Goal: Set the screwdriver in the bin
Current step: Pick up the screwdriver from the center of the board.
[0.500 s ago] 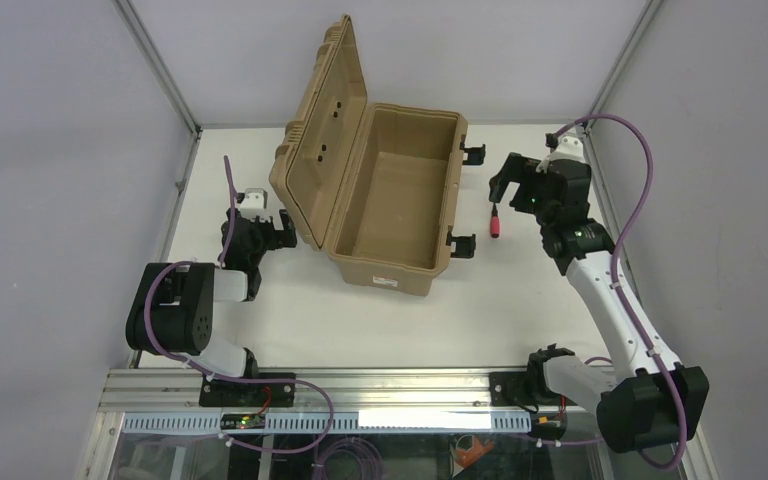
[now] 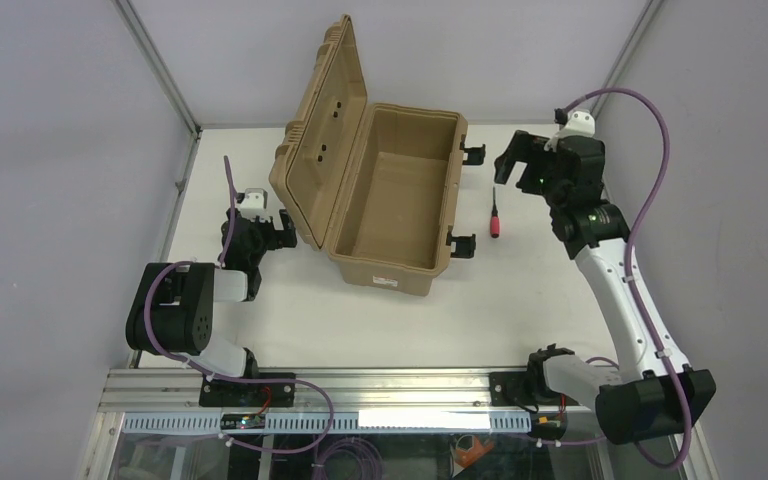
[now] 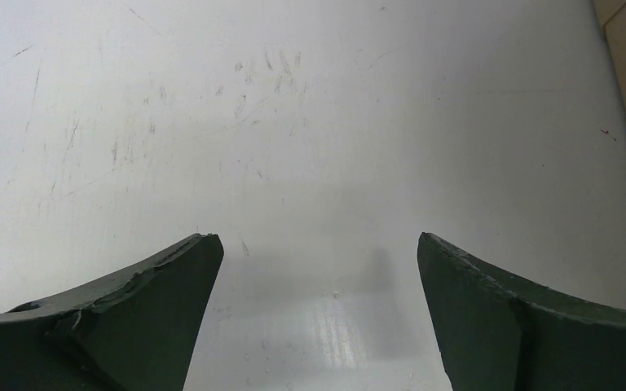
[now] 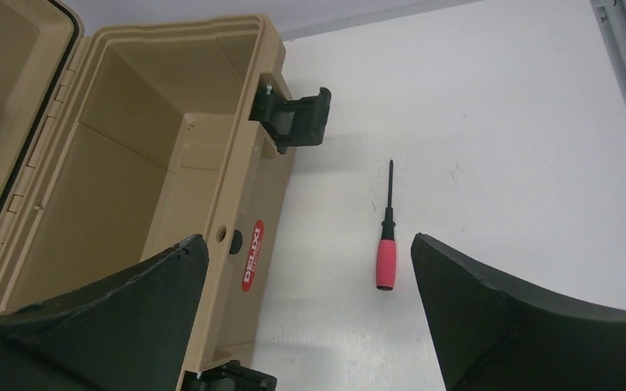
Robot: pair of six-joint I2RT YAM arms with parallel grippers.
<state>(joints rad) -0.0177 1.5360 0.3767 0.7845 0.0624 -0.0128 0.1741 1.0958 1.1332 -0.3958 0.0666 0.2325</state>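
The screwdriver (image 2: 494, 222), with a red handle and thin black shaft, lies on the white table just right of the bin (image 2: 380, 275). The bin is a tan box with its lid standing open to the left. In the right wrist view the screwdriver (image 4: 385, 261) lies ahead between my open fingers, beside the bin's side wall (image 4: 236, 204) with its red label. My right gripper (image 2: 508, 165) (image 4: 308, 238) is open and empty, above and behind the screwdriver. My left gripper (image 2: 285, 228) (image 3: 316, 236) is open and empty, low over the table left of the bin.
Two black latches (image 2: 473, 153) (image 2: 461, 244) stick out from the bin's right side towards the screwdriver. The open lid (image 2: 322, 130) rises at the bin's left. Grey enclosure walls and metal frame posts (image 2: 158, 65) bound the table.
My right gripper has lifted and drawn back towards the far right, uncovering the screwdriver's whole shaft. The screwdriver, bin and left arm have not moved.
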